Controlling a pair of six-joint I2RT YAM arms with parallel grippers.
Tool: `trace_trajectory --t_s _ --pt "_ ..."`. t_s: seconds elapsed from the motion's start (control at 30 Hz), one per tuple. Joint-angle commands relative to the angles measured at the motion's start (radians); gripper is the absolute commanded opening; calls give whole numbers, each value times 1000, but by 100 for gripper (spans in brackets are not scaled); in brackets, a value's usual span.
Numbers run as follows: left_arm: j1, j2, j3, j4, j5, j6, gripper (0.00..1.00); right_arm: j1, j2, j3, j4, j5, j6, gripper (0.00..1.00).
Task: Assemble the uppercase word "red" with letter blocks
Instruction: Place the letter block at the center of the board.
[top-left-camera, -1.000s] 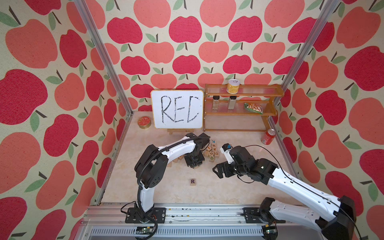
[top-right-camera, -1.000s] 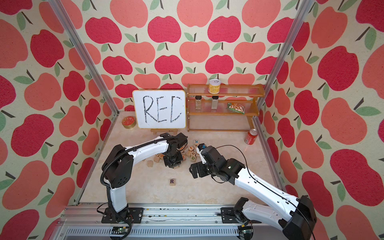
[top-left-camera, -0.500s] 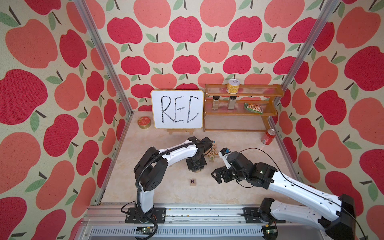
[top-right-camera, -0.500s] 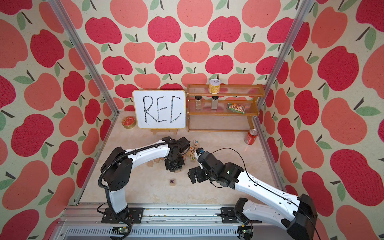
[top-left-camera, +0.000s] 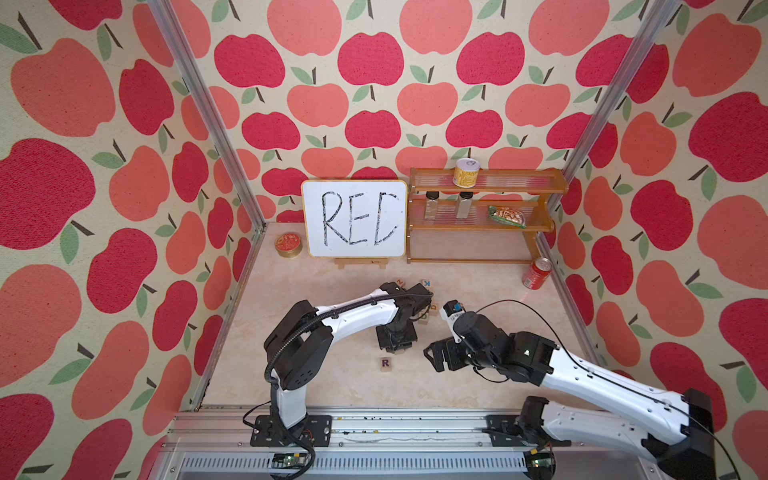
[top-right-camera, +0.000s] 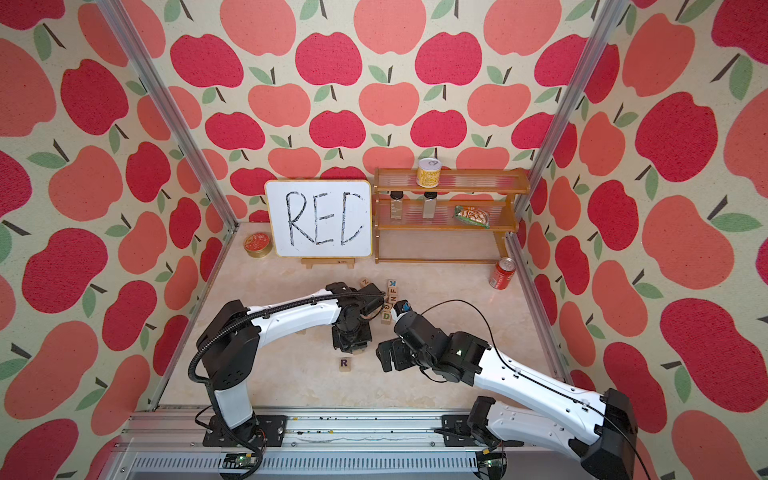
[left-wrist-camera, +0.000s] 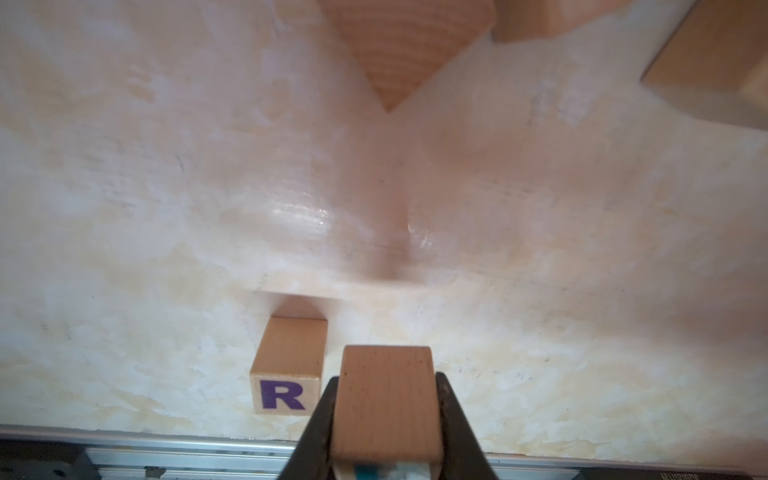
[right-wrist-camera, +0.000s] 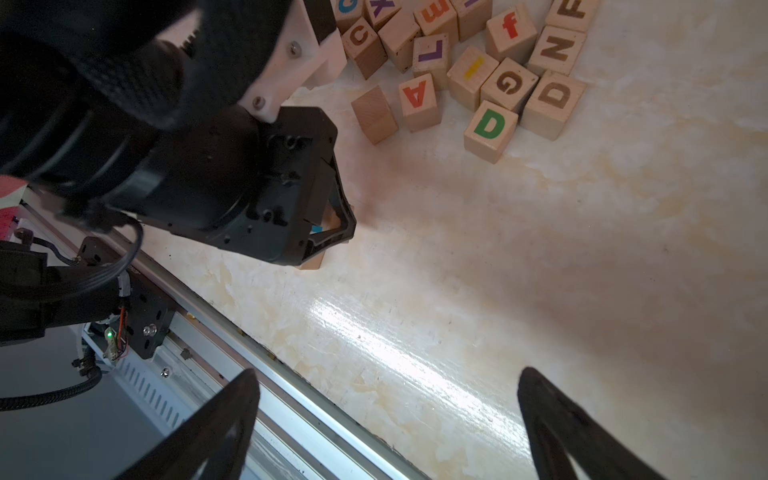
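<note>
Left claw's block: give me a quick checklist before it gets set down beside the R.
1. Left claw shut on held block: ok.
2. Held block's letter is E: cannot tell; only a bit of blue print shows.
3. R block flat on the table, purple R readable: ok.
4. Bare surface beside the R block on the held block's side: ok.
5. Right claw open and apart from the R block: ok.
6. Green D block uncovered at the pile's edge: ok.

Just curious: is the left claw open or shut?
Shut: the left gripper clamps a wood block between its black fingers.
</note>
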Motion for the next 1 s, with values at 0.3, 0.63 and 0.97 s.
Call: trace_trajectory --t_s 0.3,0.63,0.97 --pt "-60 -52 -80 36 21 -65 0 70 -36 -44 -37 74 80 99" --pt "-77 -19 -90 69 57 -63 0 88 -58 -57 -49 86 95 99" --pt "-71 27 -74 78 79 -37 0 88 -104 -86 -59 101 108 99"
